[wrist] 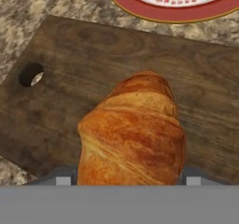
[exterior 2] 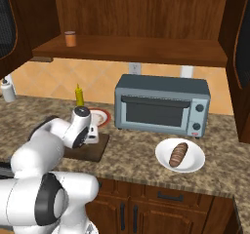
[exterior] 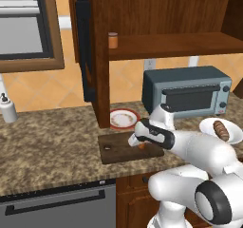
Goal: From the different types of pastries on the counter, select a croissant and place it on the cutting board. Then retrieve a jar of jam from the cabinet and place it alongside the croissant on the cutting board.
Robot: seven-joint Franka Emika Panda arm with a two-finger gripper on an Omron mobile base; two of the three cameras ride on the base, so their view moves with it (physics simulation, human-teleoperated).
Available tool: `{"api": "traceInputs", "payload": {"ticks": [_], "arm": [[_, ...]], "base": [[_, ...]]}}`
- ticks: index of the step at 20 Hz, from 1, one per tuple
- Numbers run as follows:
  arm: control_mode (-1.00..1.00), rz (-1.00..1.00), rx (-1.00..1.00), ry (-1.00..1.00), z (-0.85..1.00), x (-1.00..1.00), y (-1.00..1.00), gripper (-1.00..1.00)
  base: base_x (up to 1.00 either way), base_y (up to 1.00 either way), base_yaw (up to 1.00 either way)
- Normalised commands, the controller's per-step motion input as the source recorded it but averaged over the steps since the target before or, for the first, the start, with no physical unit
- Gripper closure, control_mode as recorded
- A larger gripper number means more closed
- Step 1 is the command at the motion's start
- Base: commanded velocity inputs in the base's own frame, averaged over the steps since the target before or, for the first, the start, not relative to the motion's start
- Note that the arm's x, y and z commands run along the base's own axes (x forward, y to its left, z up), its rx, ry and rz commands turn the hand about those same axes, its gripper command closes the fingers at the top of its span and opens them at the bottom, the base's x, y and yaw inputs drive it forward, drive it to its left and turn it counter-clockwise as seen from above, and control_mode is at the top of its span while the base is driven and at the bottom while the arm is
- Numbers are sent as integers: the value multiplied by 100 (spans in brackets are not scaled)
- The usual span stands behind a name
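Hand view, bottom centre: croissant [wrist: 133,134] big in frame, golden-orange, wedged between the two fingers [wrist: 63,177] whose dark tips flank it at lower left and lower right; fingers wide apart, closed on the pastry; tapered end points up-frame over the cutting board [wrist: 70,97]; can't tell if it touches the wood or hangs just above. Board hole sits at the left edge of that view, so the pastry is toward the board's middle/right; judged a sensible spot, leaves bare wood beside it for the jar.

Left base view: gripper [exterior: 138,141] low over the board at centre frame, a bit of orange showing at its tip; arm reaches in from lower right, bent low, prob. because the drop is meant to be gentle. Board lies on the speckled worktop [exterior: 47,141], near its front edge.

Just beyond the board: red-rimmed plate [exterior: 124,118], touching or nearly touching the board's far edge. Right of frame: white plate [exterior: 209,126] w/ the darker brown pastry [exterior: 220,130]; well apart from the board, left alone as the wrong type. Behind: grey toaster oven [exterior: 187,91].

Farthest, upper frame: cabinet [exterior: 156,18] shelf w/ jar of jam [exterior: 113,40] upright at its left end; step 2, not yet begun.

Judgement: step 1 at the release point.
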Motion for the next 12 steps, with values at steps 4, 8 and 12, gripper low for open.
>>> {"api": "traceInputs", "payload": {"ticks": [4,8,12], "arm": [[-100,0,0,2,-29,30,2,-100],[-100,0,0,2,-12,19,6,-100],[-100,0,1,2,0,0,0,-100]], "base": [[0,0,0],[0,0,0],[0,0,0]]}}
